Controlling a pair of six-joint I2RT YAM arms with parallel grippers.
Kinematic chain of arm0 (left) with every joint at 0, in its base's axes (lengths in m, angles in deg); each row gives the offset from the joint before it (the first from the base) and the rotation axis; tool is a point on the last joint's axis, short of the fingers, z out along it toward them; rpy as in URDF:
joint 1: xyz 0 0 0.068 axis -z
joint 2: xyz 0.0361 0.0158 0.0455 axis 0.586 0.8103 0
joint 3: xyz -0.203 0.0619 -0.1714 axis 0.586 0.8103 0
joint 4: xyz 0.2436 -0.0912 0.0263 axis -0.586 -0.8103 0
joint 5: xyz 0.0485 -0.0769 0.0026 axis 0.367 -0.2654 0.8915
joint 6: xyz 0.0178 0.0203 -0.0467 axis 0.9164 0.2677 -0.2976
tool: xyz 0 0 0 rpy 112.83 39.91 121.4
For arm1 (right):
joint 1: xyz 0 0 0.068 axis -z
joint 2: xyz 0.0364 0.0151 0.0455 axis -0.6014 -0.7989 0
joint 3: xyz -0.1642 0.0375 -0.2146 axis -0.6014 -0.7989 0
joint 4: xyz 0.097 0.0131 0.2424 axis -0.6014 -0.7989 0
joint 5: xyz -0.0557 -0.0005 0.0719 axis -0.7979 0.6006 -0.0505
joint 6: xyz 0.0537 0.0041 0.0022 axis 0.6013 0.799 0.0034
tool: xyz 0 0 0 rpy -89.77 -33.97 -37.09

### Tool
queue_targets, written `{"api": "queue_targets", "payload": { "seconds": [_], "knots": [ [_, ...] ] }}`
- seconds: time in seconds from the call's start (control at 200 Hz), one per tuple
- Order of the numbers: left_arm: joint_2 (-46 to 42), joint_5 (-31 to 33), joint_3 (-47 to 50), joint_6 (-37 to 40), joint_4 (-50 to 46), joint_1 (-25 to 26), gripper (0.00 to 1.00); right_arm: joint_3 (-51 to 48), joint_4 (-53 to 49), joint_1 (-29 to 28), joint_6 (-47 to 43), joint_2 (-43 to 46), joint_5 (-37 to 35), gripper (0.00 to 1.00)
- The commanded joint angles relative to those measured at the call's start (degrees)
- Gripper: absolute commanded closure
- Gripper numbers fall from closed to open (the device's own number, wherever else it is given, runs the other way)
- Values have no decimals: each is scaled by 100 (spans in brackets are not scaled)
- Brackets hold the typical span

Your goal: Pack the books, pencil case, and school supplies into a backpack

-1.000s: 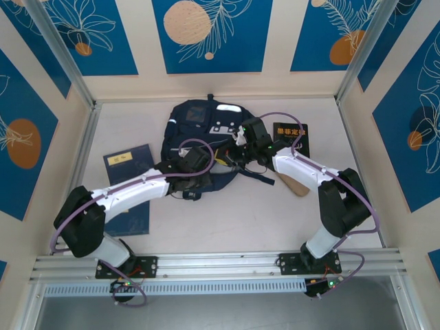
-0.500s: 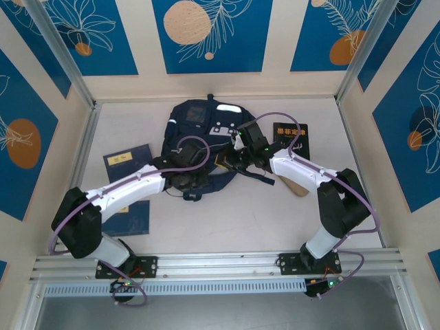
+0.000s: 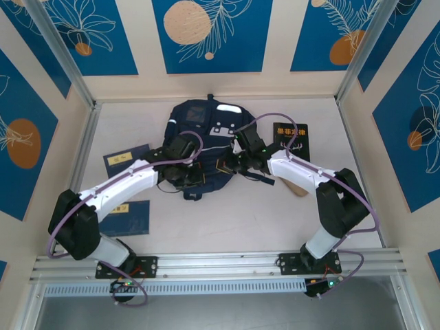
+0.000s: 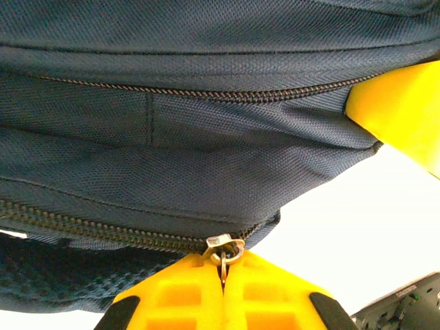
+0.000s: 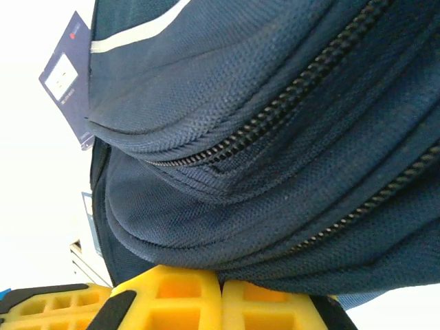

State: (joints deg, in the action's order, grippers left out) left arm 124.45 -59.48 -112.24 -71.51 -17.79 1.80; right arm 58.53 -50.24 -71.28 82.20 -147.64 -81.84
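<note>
Backpack (image 3: pixel 206 130) lies on the table (image 3: pixel 240 213); at its near edge the left claw (image 4: pixel 222 265) is shut on the zipper pull (image 4: pixel 223 246), the right claw (image 5: pixel 221 285) apparently closed on fabric (image 5: pixel 227 227) alongside. Best hold that fabric taut and draw the pull along the teeth (image 4: pixel 103 229).

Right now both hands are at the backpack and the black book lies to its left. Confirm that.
Not quite: the black book lies to the right of the backpack, as the top external view shows. The left hand and right hand are indeed at the backpack.
</note>
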Motion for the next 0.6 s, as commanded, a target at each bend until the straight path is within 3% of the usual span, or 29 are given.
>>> {"api": "queue_targets", "payload": {
  "seconds": [0.0,0.355,0.49,0.595],
  "knots": [
    [-25,82,-346,500,-657,-85,100,7,-486,20,-296,-38,-601,98],
    [-151,1377,-162,1220,-1304,-293,100,-428,-747,587,-303,492,-1087,99],
    [-130,945,-43,1546,-851,-325,100,-453,-749,815,-417,661,-1025,98],
    [-183,219,112,1760,-162,-294,100,-500,-599,890,-483,812,-633,84]
  ]
}}
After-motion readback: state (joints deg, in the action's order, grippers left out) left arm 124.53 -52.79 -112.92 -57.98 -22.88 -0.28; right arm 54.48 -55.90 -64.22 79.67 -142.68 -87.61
